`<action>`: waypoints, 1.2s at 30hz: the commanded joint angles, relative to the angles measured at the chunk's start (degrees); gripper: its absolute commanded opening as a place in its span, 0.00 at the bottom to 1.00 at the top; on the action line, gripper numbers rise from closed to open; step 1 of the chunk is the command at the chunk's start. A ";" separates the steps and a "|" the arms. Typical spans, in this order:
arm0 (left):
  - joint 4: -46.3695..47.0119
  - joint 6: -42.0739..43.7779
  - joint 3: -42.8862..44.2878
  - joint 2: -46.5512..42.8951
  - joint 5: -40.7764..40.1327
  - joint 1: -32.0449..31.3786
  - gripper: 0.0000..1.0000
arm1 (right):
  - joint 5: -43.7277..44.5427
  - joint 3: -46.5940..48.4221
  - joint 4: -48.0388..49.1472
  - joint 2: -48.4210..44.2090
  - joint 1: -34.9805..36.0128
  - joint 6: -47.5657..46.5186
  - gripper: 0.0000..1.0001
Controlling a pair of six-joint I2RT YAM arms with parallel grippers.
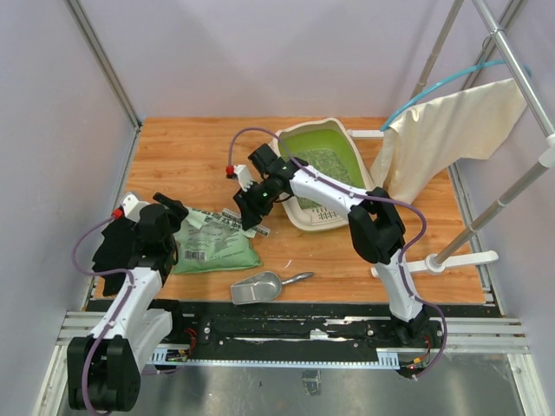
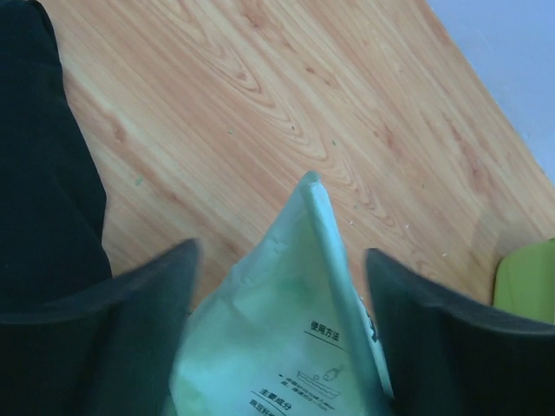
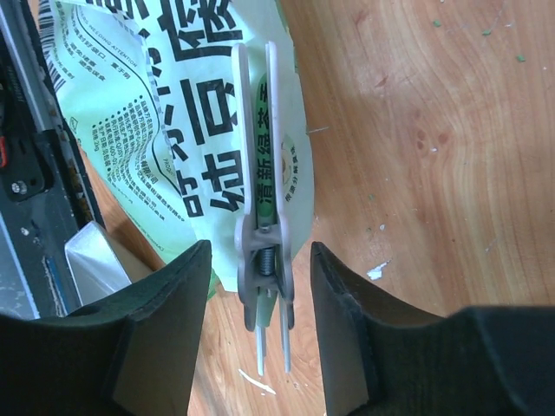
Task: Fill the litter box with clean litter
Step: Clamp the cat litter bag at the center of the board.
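Observation:
The cream litter box (image 1: 305,218) with a bright green inside stands at the back middle of the wooden table. Some pale green-grey litter (image 1: 328,165) lies in it. The light green printed bag (image 1: 214,243) lies flat at the front left. My right gripper (image 1: 249,211) is open at the bag's right end. In the right wrist view its fingers (image 3: 165,334) stand either side of a grey spring clip (image 3: 263,186) clamped on the bag (image 3: 139,113). My left gripper (image 1: 172,230) is open, its fingers (image 2: 143,325) straddling the bag's raised corner (image 2: 295,321).
A silver metal scoop (image 1: 257,288) lies in front of the bag near the table's front edge. A cream cloth (image 1: 451,130) hangs from a metal rack at the right, beside the litter box. Stray granules and white scraps (image 3: 377,270) dot the wood.

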 commanded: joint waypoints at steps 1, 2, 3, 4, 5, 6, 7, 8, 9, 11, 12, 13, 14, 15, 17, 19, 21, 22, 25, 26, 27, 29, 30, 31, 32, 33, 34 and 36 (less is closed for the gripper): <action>3.20 0.75 0.31 3.15 -3.33 0.43 0.91 | -6.12 2.22 -0.31 0.91 -2.16 1.27 0.50; 3.32 0.81 0.63 4.24 -3.72 0.47 0.95 | -6.58 2.60 -0.31 1.22 -2.11 1.26 0.51; 3.28 0.75 0.92 5.20 -3.89 0.62 0.97 | -6.92 3.04 -0.27 1.71 -2.11 1.26 0.51; 3.86 0.87 1.06 6.04 -3.13 0.93 0.97 | -7.04 3.35 -0.28 2.15 -2.12 1.37 0.51; 4.62 0.80 1.06 6.89 -1.90 1.40 0.97 | -6.77 3.78 -0.27 2.64 -2.11 1.37 0.51; 5.19 0.19 0.98 7.63 -0.52 2.01 0.96 | -6.67 4.19 -0.30 3.23 -2.11 1.37 0.51; 6.20 -0.23 0.62 8.36 0.87 2.68 0.94 | -6.78 4.57 -0.34 3.68 -2.11 1.37 0.51; 7.07 -0.70 0.28 9.07 1.99 3.32 0.93 | -6.79 4.85 -0.37 3.99 -2.13 1.82 0.52; 7.38 -1.25 0.04 9.75 2.86 4.24 0.93 | -6.84 4.96 -0.35 4.19 -2.10 2.04 0.52; 7.65 -1.89 -0.24 10.48 2.93 5.31 0.96 | -7.12 5.01 -0.39 4.33 -2.16 1.79 0.52; 8.90 -1.41 -0.59 10.68 3.47 5.78 0.96 | -7.30 4.99 -0.32 4.23 -2.14 1.65 0.52; 10.48 -0.80 -0.98 10.95 4.66 6.57 0.96 | -7.36 5.03 -0.37 4.23 -2.11 1.54 0.52; 12.32 -0.39 -1.59 11.25 6.85 7.43 0.96 | -7.41 5.00 -0.31 4.30 -2.11 1.39 0.52; 14.68 0.17 -2.29 11.59 9.88 8.40 0.95 | -7.51 5.19 -0.34 4.48 -2.12 1.29 0.52; 18.53 1.18 -3.18 12.94 16.05 10.12 0.90 | -7.31 5.49 -0.34 4.65 -2.22 1.26 0.52; 19.92 2.08 -3.01 14.76 20.21 10.96 0.78 | -7.40 5.73 -0.47 5.05 -2.35 1.24 0.51; 20.40 2.74 -2.55 16.56 23.50 11.33 0.65 | -7.62 5.87 -0.65 4.97 -2.64 1.26 0.51; 20.77 2.92 -2.39 17.35 25.13 11.44 0.61 | -7.69 5.91 -0.69 4.85 -2.85 1.26 0.51; 22.84 3.21 -1.95 19.44 29.89 11.41 0.48 | -8.09 5.92 -0.68 4.43 -3.43 1.43 0.51; 23.42 3.51 -1.80 20.05 31.54 11.41 0.45 | -8.29 5.92 -0.69 4.26 -3.60 1.51 0.51; 23.91 4.13 -1.58 20.74 33.35 11.41 0.39 | -8.47 5.94 -0.74 4.10 -3.79 1.57 0.51; 24.36 5.39 -1.03 22.17 36.77 11.49 0.25 | -8.68 5.92 -0.72 4.06 -4.23 1.87 0.51; 24.47 6.21 -0.82 22.59 38.25 11.54 0.16 | -8.68 5.86 -0.73 3.97 -4.41 1.95 0.51; 24.54 7.13 -0.76 22.83 40.14 11.52 0.09 | -8.64 5.66 -0.74 3.93 -4.58 2.02 0.51; 24.80 7.98 -0.82 22.87 41.27 11.51 0.04 | -8.41 5.38 -0.72 3.80 -4.80 2.23 0.51; 25.21 8.45 -1.08 22.62 41.86 11.50 0.01 | -8.34 5.20 -0.74 3.59 -4.93 2.43 0.51; 26.01 8.69 -1.62 22.00 42.24 11.50 0.01 | -8.24 4.95 -0.68 3.49 -5.11 2.55 0.51; 28.72 9.14 -3.23 19.78 42.75 11.51 0.01 | -7.62 4.59 -0.70 3.08 -5.38 3.03 0.49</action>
